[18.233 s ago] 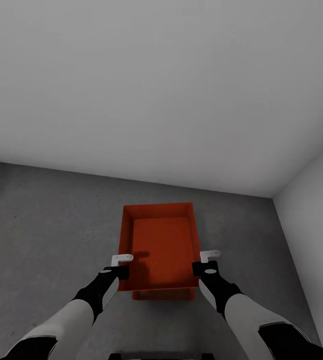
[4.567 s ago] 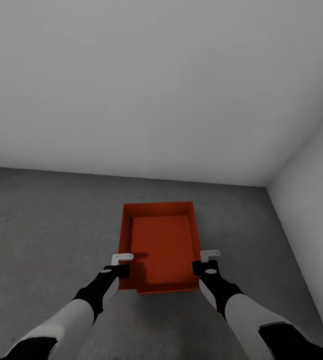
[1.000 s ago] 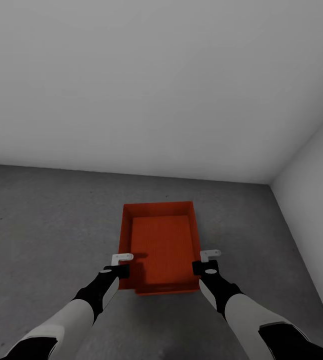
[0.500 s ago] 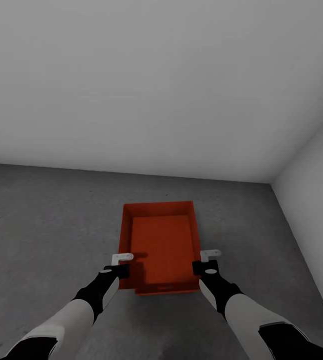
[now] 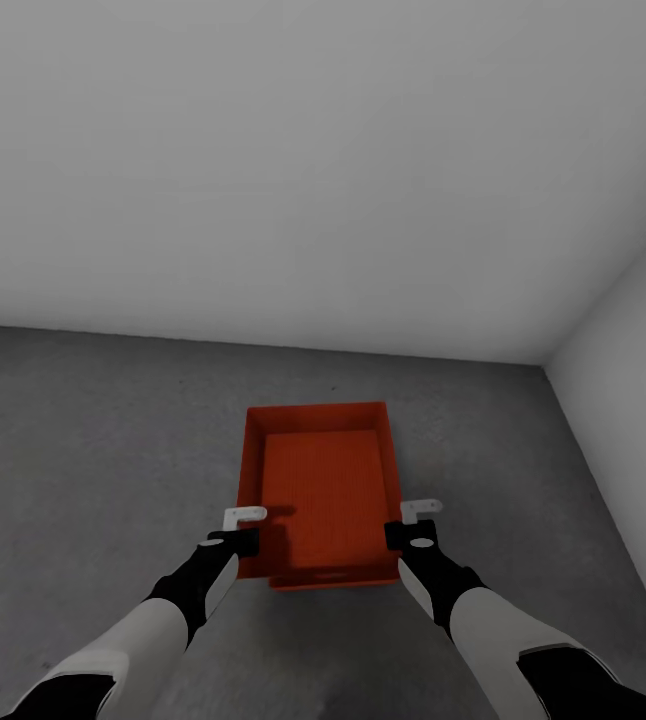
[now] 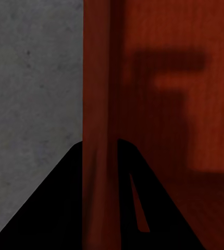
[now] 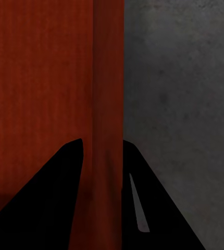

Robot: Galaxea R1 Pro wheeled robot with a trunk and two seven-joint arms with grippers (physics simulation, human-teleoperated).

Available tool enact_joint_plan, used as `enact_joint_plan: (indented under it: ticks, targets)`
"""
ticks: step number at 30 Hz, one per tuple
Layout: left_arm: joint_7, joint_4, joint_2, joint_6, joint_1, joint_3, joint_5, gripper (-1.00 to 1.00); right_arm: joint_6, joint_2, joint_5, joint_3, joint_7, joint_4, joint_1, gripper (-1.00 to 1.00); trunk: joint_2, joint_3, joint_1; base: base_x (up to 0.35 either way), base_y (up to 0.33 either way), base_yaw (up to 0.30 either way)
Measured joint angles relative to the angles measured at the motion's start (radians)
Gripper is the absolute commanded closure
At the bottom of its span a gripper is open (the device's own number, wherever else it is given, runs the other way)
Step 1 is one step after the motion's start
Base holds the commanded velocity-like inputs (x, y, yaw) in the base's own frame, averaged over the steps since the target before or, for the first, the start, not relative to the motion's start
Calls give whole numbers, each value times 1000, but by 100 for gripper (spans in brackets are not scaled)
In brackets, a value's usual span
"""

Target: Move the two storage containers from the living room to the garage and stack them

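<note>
In the head view a red-orange storage container hangs between my two grippers over the dark grey garage floor. My left gripper is shut on its left wall, and my right gripper is shut on its right wall. In each wrist view the dark fingers straddle that wall. A thin strip of the second container peeks out under the held one's near edge, almost wholly covered. Whether the held one rests on it I cannot tell.
A pale grey back wall meets a side wall in a corner at the right. Bare concrete stretches to the left of the containers and between them and the back wall.
Nothing has visibly moved over the last second. Compared with 18 seconds ago, less of the lower container shows beneath the held one's near edge.
</note>
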Motion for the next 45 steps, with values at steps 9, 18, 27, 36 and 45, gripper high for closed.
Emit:
enact_joint_plan:
  ticks: [9,18,27,36,45]
  targets:
    - [0,0,0,-1,0,0,-1,100,-2,0,0,0,0,0,0,100,-28,-13,15,0,0,0]
    - [0,0,0,-3,0,0,-1,100,-3,0,0,0,0,0,0,100,-28,-13,15,0,0,0]
    - [0,0,0,0,0,0,1,100,0,0,0,0,0,0,0,100,-70,-31,38,0,0,0]
    - [0,0,0,-3,0,0,0,100,-2,0,0,0,0,0,0,100,-133,-60,73,0,0,0]
    - [0,0,0,-4,0,0,-1,100,-4,0,0,1,0,0,0,100,-182,-82,100,0,0,0]
